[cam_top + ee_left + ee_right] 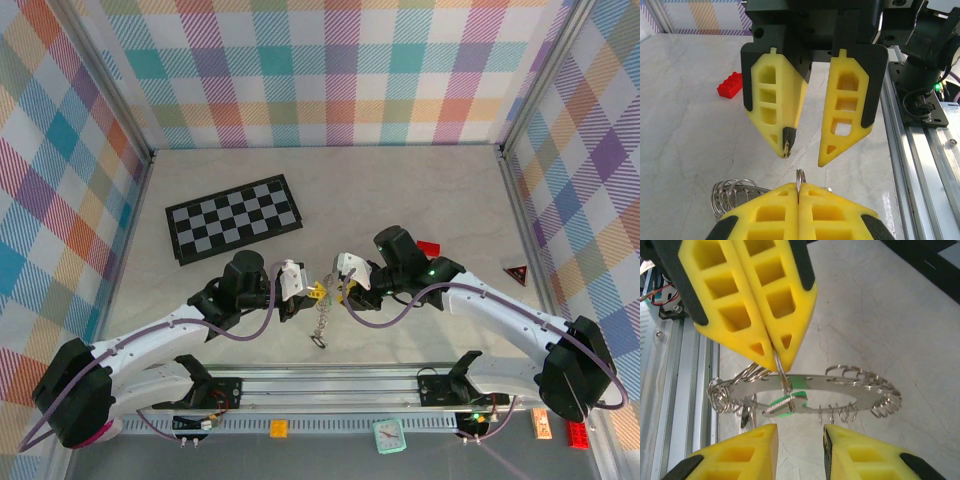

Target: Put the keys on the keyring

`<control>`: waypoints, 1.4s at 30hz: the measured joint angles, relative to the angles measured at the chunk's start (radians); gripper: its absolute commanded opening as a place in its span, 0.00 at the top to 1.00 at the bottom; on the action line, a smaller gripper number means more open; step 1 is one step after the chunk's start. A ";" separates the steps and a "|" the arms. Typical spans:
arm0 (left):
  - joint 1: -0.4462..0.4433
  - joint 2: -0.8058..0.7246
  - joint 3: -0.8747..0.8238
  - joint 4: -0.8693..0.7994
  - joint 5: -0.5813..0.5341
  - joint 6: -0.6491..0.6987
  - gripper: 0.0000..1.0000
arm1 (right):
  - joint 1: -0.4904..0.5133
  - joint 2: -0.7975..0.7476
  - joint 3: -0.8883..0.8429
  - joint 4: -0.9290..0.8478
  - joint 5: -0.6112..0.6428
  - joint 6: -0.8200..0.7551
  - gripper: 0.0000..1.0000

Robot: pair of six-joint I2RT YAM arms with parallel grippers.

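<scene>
Right wrist: left gripper (774, 360) pinches the keyring (830, 381) (green key (785, 404) attached), right gripper (800, 432) facing it, spread.

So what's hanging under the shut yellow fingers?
The keyring, on a loop pinched by the left gripper, with the green key at its rim. The loop's top is hidden between the fingers.

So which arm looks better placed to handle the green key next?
Probably the right. The right fingers stand open close to the green key, free to grasp it. The left fingers are shut on a small ring of the keyring, busy steadying it.
</scene>
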State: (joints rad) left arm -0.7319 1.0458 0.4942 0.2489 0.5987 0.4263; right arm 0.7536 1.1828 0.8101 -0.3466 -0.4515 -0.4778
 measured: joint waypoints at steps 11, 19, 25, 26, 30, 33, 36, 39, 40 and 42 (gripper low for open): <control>0.000 0.000 0.000 0.055 0.015 -0.018 1.00 | 0.000 0.000 0.000 0.047 -0.048 -0.001 0.85; 0.000 0.000 -0.006 0.077 0.021 -0.023 1.00 | 0.000 0.006 0.000 0.046 -0.054 -0.002 0.97; 0.000 0.000 -0.016 0.095 0.032 -0.069 1.00 | 0.000 0.046 0.002 0.050 -0.063 -0.005 0.95; 0.000 0.000 -0.016 0.097 0.033 -0.072 1.00 | 0.000 0.046 0.002 0.051 -0.063 -0.004 0.92; 0.000 0.000 -0.029 0.133 0.038 -0.082 1.00 | -0.001 0.033 -0.005 0.070 -0.061 -0.001 0.78; 0.000 0.000 -0.039 0.163 0.040 -0.091 1.00 | -0.002 -0.019 -0.044 0.095 -0.055 0.002 0.73; 0.000 0.001 -0.047 0.181 0.040 -0.098 1.00 | -0.002 -0.056 -0.069 0.108 -0.056 0.007 0.73; 0.000 0.009 -0.049 0.205 0.040 -0.102 1.00 | -0.002 -0.056 -0.069 0.130 -0.061 0.015 0.73; 0.000 0.010 -0.049 0.208 0.041 -0.105 1.00 | -0.002 -0.055 -0.070 0.136 -0.063 0.019 0.73; 0.000 0.013 -0.049 0.215 0.041 -0.106 1.00 | -0.002 -0.050 -0.070 0.149 -0.066 0.026 0.74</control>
State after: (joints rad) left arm -0.7319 1.0584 0.4454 0.4637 0.6395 0.3199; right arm 0.7517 1.1324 0.7403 -0.1974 -0.5171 -0.4522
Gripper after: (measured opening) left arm 0.045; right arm 0.268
